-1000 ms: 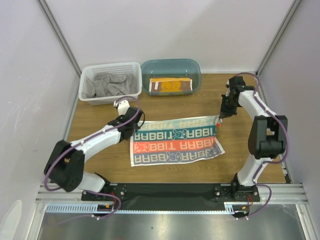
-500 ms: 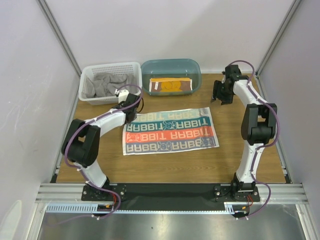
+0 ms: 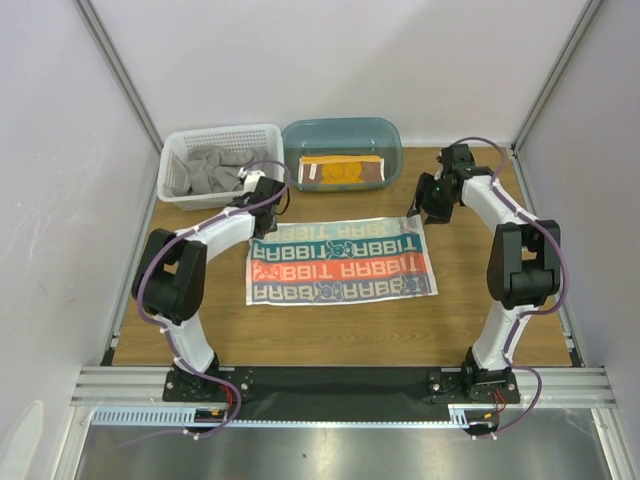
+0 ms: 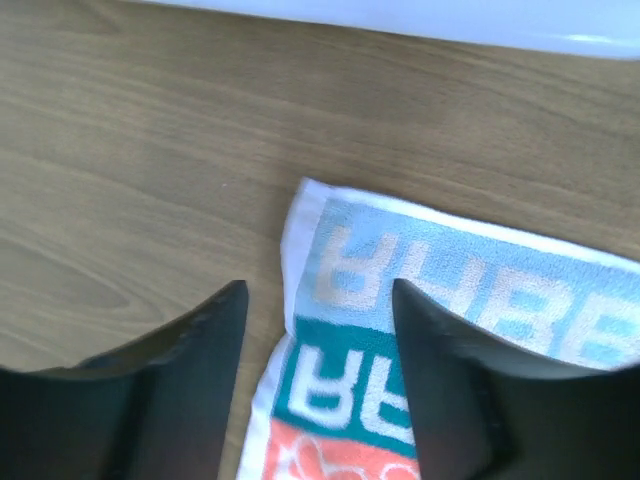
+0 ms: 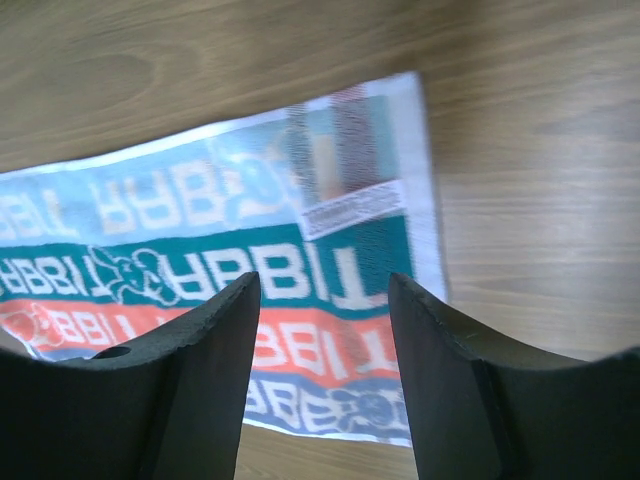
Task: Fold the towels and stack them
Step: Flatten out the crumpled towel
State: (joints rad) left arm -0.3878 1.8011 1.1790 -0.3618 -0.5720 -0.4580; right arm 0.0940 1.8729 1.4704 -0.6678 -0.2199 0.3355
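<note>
- Top view: left gripper point(image 3: 262, 196) and right gripper point(image 3: 424, 206), both parted and empty, hang over the far corners of the printed towel point(image 3: 340, 262), which lies flat on the table point(image 3: 480, 320) with its long axis left-right.
- Left wrist: fingers point(image 4: 170, 380) straddle its corner.
- Right wrist: fingers point(image 5: 190, 390) straddle the labelled corner.

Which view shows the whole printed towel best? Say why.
Top external: the printed towel lies spread flat, practically whole in frame. The left wrist view catches only one corner; the right wrist view most of the towel, but not its left end.
</note>
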